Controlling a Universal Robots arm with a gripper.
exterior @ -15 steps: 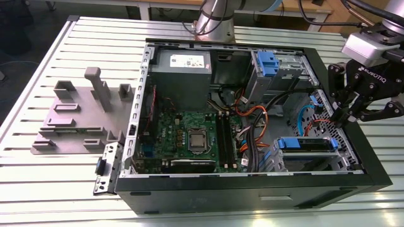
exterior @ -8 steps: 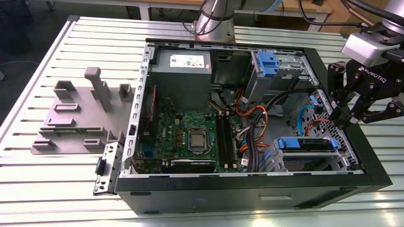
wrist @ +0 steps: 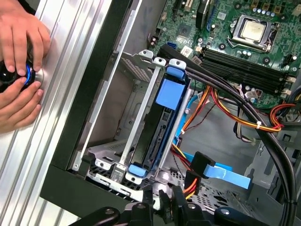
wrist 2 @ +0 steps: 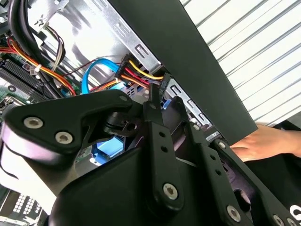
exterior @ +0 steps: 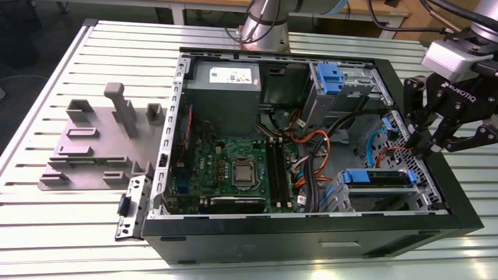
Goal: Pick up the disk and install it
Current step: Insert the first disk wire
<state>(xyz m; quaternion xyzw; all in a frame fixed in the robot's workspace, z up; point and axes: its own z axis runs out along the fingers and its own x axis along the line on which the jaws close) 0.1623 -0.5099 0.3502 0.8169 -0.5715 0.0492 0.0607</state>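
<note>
The disk sits in the drive cage at the front right corner of the open black computer case, its blue rails showing on both ends. In the first wrist view the disk stands edge-on in the metal cage, with a blue tab at each end. My gripper hangs over the case's right wall, above and behind the disk, part open with nothing between its fingers. Its fingertips show close together just off the cage's end. In the second wrist view a fingertip lies near a plug with coloured wires.
A person's hands hold a round black-and-blue knob on the table beside the case. A grey fixture plate with upright posts lies at the exterior view's left. Orange, blue and black cables cross the case beside the motherboard.
</note>
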